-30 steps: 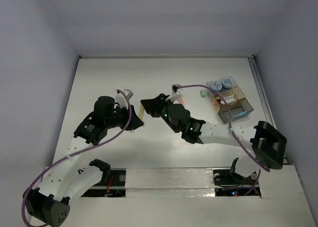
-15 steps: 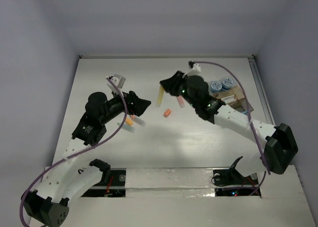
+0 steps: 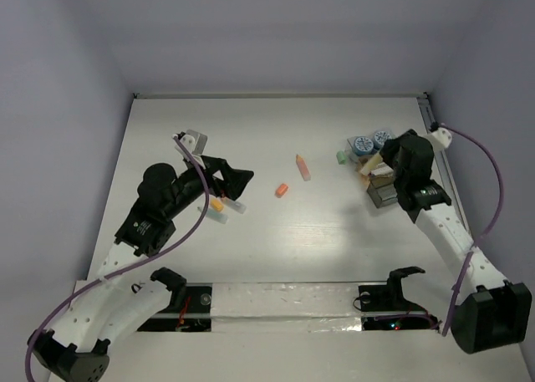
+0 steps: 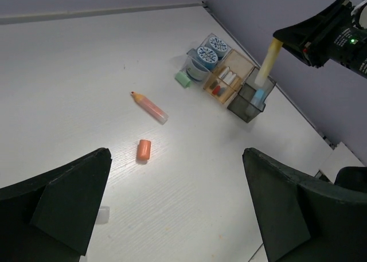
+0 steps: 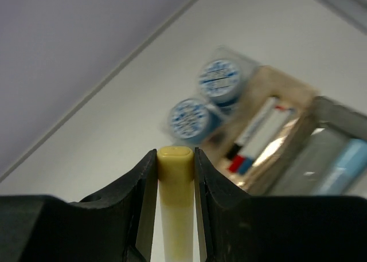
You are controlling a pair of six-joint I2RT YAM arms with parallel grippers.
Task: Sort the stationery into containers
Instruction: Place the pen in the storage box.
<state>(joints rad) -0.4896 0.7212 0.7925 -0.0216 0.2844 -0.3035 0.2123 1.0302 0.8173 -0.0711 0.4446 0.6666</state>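
Clear tray (image 4: 241,108) by bench's (image 4: 86,55) right edge, patterned rolls (image 4: 207,54), markers (image 4: 225,78), blue stick (image 4: 258,97) in separate compartments, my right gripper (image 5: 175,159) clamping yellow marker (image 5: 176,216) above it, my left gripper (image 4: 176,153) wide.

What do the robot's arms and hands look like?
Both arms, the left arm and right arm, have white links with chunky black joints. A purple cable loops along each one. The left hand and right hand have two black wedge-shaped fingers. A tiny green light glows on the right arm.
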